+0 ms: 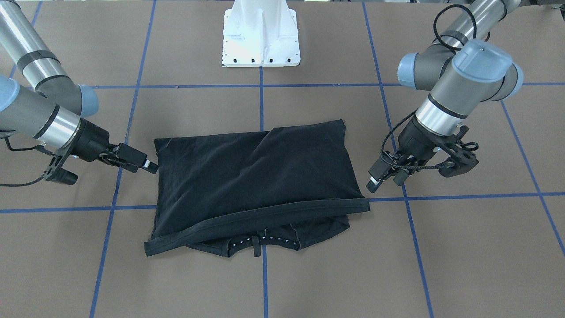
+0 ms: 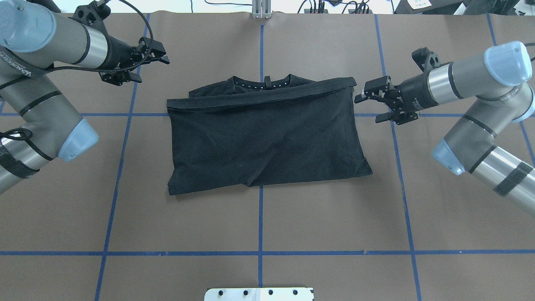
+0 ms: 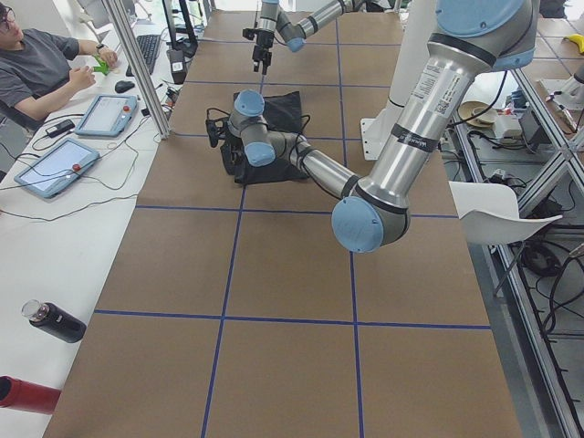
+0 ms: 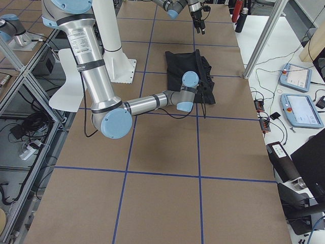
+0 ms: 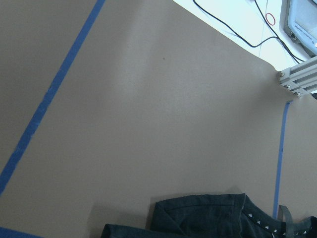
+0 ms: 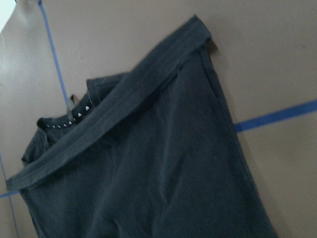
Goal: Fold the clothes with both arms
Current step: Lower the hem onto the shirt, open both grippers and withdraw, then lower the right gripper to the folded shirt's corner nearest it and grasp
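Observation:
The black T-shirt (image 2: 263,138) lies folded in half on the brown table, its hem band (image 2: 267,95) drawn up across the collar (image 2: 261,83), which peeks out at the far edge. No print shows. My left gripper (image 2: 152,67) hovers open beyond the shirt's far left corner, apart from the cloth; it also shows in the front-facing view (image 1: 385,182). Beside the shirt's far right corner my right gripper (image 2: 368,109) is open and holds nothing (image 1: 143,168). The left wrist view catches only the collar corner (image 5: 213,218). The right wrist view looks down on the folded shirt (image 6: 148,163).
The white pedestal base (image 1: 261,35) stands at the robot's side of the table. Blue tape lines (image 2: 260,217) grid the brown surface. A person (image 3: 41,68) sits at a side desk with tablets (image 3: 55,164). Bottles (image 3: 55,321) lie along that desk.

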`<move>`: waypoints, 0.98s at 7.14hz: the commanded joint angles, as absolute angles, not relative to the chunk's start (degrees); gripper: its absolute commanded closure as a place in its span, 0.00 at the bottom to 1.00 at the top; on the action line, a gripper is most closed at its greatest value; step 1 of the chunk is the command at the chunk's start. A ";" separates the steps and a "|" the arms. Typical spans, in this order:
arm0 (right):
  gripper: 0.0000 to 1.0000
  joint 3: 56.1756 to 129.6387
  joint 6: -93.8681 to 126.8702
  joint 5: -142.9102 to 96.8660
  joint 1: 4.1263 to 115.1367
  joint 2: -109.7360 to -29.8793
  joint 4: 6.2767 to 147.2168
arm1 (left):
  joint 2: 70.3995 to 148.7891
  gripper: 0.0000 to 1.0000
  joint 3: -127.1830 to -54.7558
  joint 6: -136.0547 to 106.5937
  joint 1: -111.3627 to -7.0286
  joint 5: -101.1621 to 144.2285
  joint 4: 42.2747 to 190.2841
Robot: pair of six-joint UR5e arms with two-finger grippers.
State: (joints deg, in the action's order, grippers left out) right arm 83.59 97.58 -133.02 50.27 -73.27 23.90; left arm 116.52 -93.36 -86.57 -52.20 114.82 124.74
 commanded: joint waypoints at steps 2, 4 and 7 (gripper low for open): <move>0.01 85.43 97.74 -126.41 39.31 -79.35 23.91 | 116.37 0.00 -95.54 -86.66 -52.21 114.79 123.57; 0.01 85.34 97.56 -126.56 39.20 -80.33 23.91 | 116.45 0.00 -95.71 -88.23 -52.12 114.87 123.57; 0.11 85.52 97.56 -127.79 40.52 -80.16 23.99 | 116.37 0.00 -95.89 -88.86 -51.94 114.79 123.57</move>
State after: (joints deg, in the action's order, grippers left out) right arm 85.38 97.47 -127.52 40.32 -80.24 23.93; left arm 116.44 -95.89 -88.64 -51.99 114.85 123.57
